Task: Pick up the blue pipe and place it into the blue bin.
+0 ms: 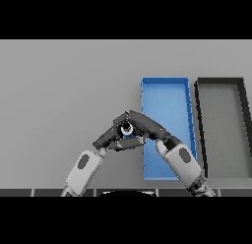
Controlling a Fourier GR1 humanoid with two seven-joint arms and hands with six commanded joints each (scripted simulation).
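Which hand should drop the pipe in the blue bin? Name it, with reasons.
Right. The right hand reaches across the blue bin, its fingers seemingly curled round the pipe just off the bin's left edge. The left hand sits farther left, only meeting it there.

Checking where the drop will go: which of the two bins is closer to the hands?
The blue bin, left of the black bin. The right hand reaches across its near-left edge; the black one lies farther right.

One blue bin [165, 98], one black bin [220, 81], one blue pipe [128, 131], two hands, left hand [109, 137], right hand [140, 122]
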